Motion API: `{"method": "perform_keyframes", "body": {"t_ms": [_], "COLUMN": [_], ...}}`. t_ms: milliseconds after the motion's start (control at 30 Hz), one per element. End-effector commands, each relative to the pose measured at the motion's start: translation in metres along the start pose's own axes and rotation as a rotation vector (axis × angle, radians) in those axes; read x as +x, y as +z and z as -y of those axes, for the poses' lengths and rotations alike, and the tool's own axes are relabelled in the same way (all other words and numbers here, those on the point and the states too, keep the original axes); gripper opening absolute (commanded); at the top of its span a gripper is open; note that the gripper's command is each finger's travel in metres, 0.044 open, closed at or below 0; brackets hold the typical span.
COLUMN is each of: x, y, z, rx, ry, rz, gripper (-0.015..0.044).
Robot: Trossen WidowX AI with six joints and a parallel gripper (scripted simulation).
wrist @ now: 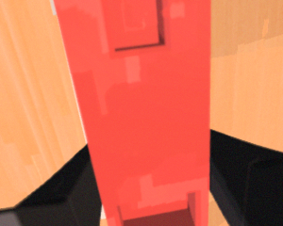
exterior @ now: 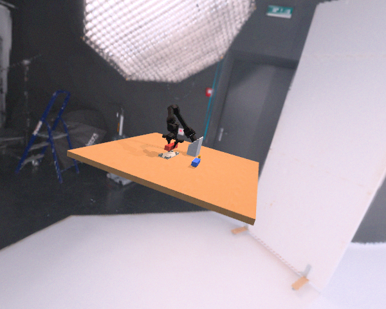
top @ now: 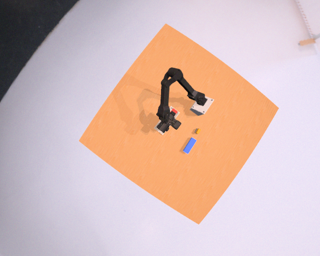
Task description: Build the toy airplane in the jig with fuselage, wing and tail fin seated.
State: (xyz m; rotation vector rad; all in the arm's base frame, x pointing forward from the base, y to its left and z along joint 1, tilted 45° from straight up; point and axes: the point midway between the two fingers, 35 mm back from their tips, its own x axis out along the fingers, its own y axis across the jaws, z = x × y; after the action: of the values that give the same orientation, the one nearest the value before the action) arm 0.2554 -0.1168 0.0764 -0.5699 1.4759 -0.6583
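Note:
The red fuselage (top: 174, 111) (exterior: 169, 146) (wrist: 148, 108) is held level between the fingers of my gripper (top: 169, 123) (exterior: 174, 143) (wrist: 149, 141), which is shut on its sides. In the exterior view it hangs a little above the pale jig (top: 159, 131) (exterior: 168, 154), with a gap showing. The wrist view shows a socket at each end of its top; only thin slivers of the jig show there. The blue wing (top: 189, 145) (exterior: 195, 162) lies on the table beside the jig. The small yellow tail fin (top: 197, 130) (exterior: 199, 156) lies near one end of the wing.
The arm's base stands on a white and grey block (top: 208, 102) (exterior: 195, 147), beyond the tail fin from the wing. All of it is on the orange table (top: 143, 154) (exterior: 219, 186). The arm covers part of the jig in the top view.

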Motion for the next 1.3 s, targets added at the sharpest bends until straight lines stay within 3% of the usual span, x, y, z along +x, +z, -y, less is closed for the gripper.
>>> {"method": "perform_keyframes", "body": {"t_ms": [0,1033,1200,1267], "x": [0.000,0.040,0.038,0.038], "y": [0.000,0.001,0.001,0.001], "z": [0.001,0.002,0.003,0.003], "rx": [-0.001,-0.001,0.002,0.002], "ry": [-0.004,-0.006,-0.008,-0.008], "rz": [0.002,0.002,0.001,0.001], "gripper": [0.0195,0.0195,0.0161,0.0109]}}
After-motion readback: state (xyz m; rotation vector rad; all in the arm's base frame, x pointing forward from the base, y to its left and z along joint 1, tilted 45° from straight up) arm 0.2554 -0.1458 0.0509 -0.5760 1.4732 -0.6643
